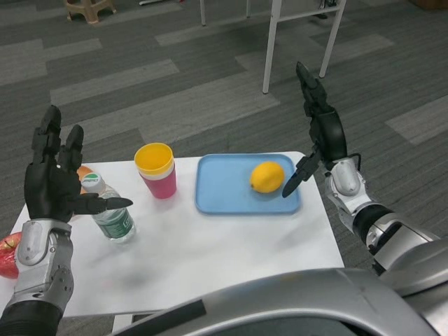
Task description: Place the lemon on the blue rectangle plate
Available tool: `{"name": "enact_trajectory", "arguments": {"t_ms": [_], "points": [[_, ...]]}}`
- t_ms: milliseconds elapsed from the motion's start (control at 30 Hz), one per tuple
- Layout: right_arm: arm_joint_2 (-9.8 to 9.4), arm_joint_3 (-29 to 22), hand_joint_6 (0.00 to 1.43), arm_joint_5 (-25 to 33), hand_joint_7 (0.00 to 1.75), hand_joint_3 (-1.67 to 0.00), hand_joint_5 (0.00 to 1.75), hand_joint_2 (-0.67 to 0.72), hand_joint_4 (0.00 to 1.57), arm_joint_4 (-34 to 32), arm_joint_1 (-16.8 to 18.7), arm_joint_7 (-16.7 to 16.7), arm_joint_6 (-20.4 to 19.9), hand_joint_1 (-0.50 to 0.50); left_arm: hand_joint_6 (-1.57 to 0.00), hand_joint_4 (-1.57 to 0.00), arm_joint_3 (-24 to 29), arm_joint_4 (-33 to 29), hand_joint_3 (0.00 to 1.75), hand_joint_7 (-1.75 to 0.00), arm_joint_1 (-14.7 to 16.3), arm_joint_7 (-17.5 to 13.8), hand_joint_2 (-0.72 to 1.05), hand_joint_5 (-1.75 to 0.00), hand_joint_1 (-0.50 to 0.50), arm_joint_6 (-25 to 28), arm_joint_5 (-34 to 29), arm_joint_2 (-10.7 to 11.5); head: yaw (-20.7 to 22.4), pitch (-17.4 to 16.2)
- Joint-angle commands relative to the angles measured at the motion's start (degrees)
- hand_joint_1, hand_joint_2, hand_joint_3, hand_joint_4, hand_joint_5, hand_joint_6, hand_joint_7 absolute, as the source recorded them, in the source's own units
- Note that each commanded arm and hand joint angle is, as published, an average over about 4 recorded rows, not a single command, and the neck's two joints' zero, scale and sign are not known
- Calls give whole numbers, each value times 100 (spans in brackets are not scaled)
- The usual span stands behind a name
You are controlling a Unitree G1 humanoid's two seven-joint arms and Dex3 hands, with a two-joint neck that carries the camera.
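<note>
The 1 lemon (pixel 267 176) was round, yellow and a bit bumpy; it lay on the right part of the 1 blue rectangle plate (pixel 224 189), which was flat and smooth with rounded corners. My right hand (pixel 323 133) was up beside the plate's right edge, holding nothing, its fingers close together and pointing up; its thumb pointed down near the lemon. My left hand (pixel 50 182) was up at the left, fingers spread. There was 1 pink cup with a yellow cup (pixel 155 169) in it; 1 clear plastic bottle (pixel 107 209); 1 shiny red apple (pixel 7 252); all on the smooth white table (pixel 210 252).
</note>
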Motion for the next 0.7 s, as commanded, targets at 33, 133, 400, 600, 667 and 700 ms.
{"name": "enact_trajectory", "arguments": {"t_ms": [33,133,400,600,667,700], "points": [[-38,-94,0,71,0,0,0,72,0,-210,156,-33,-64,-34,0,0,35,-66,9,-14,39,-15,-10,-23,-50,-8,-50,32,0,0],[-27,-96,0,80,0,0,0,72,0,-293,191,-66,-67,-34,0,0,39,-73,9,-14,45,-15,-10,-31,-50,-13,-50,32,-11,-5],[-25,-61,0,93,0,0,0,66,0,-570,207,-156,-97,-33,0,0,46,-112,9,-14,56,-15,-10,-31,-50,-13,-50,32,51,42],[2,-59,0,84,0,0,0,66,0,-834,270,-204,-126,-33,0,0,75,-141,9,-14,70,-15,-10,-26,-50,-26,-50,32,59,63],[15,-50,0,84,0,0,0,66,0,-838,283,-204,-126,-33,0,0,79,-141,9,-14,78,-15,-10,-31,-50,-30,-50,32,65,63],[19,-42,0,84,0,0,0,66,0,-845,292,-204,-126,-33,0,0,79,-143,9,-14,83,-15,-10,-28,-50,-30,-53,32,66,63]]}}
